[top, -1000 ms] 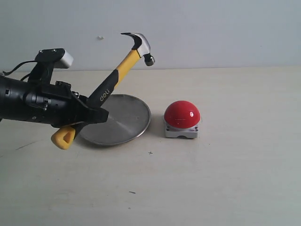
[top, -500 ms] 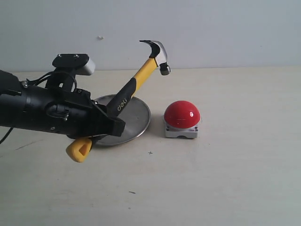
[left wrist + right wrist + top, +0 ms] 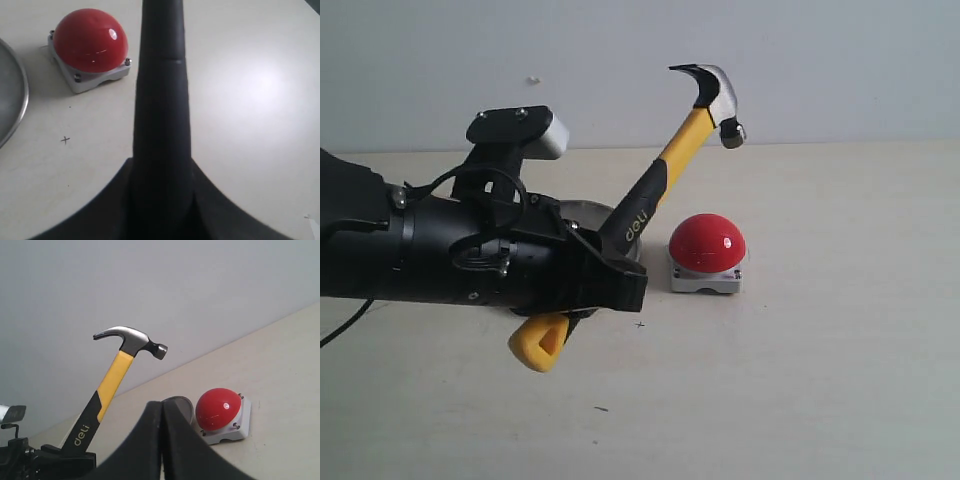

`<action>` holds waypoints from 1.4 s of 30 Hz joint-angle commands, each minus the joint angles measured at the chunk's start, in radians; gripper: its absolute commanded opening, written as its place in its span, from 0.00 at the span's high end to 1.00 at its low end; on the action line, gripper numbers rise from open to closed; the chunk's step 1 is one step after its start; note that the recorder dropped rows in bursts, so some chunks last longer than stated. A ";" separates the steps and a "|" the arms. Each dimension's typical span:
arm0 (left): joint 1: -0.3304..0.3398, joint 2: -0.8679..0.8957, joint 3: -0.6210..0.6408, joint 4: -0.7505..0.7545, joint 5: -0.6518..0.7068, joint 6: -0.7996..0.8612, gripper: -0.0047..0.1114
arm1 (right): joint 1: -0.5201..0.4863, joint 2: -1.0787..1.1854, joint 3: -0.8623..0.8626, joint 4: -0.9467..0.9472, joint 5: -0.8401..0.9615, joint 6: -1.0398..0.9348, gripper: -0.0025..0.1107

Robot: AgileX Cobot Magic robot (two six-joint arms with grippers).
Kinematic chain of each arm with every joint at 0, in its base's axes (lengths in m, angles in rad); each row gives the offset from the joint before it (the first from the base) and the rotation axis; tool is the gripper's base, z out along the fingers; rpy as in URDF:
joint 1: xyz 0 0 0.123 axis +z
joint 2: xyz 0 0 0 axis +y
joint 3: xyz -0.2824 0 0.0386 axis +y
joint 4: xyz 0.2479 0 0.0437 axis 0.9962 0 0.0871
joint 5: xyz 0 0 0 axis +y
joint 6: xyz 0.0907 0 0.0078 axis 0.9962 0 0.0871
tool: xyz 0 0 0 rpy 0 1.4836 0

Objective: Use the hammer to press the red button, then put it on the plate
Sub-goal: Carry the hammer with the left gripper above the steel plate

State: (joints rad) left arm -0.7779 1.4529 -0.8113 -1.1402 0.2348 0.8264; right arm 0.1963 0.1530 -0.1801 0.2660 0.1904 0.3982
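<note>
Left gripper (image 3: 610,285): seen from the exterior view, clamped on the hammer's black grip, jaws parted only as wide as the handle.
Hammer (image 3: 642,212): slanting up to the right, yellow butt just below the gripper, head in the air over the red button and well clear of it.
Red button (image 3: 708,243): sitting on the table, just right of the plate.
Plate (image 3: 588,211): mostly hidden behind the left arm (image 3: 440,260); only a strip of rim shows.
Left wrist view: black grip rises from the closed jaws, with the button off to one side.
Right gripper (image 3: 162,440): in its wrist view, fingers pressed together, holding nothing.
</note>
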 commanded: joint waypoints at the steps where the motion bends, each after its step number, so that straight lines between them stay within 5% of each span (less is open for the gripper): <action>1: -0.013 -0.022 -0.005 0.024 -0.056 0.000 0.96 | 0.002 -0.003 0.005 -0.005 -0.014 -0.003 0.98; 9: 0.024 -0.022 -0.005 0.091 -0.113 0.000 0.96 | 0.002 -0.003 0.005 -0.003 -0.014 -0.004 0.98; 23: 0.196 -0.020 -0.072 0.221 -0.121 0.002 0.96 | 0.002 -0.003 0.005 -0.003 -0.014 -0.004 0.98; 30: 0.238 0.020 -0.155 0.429 0.108 -0.016 0.96 | 0.002 -0.003 0.005 -0.003 -0.014 -0.004 0.98; 37: 0.238 0.099 -0.251 1.095 0.269 -0.664 0.96 | 0.002 -0.003 0.005 -0.003 -0.014 -0.004 0.98; 42: 0.236 0.100 -0.264 1.266 0.250 -1.038 0.96 | 0.002 -0.003 0.005 -0.003 -0.014 -0.004 0.98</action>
State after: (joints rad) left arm -0.5392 1.5741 -1.0479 0.0484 0.5881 -0.0191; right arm 0.1963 0.1530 -0.1801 0.2660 0.1904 0.3982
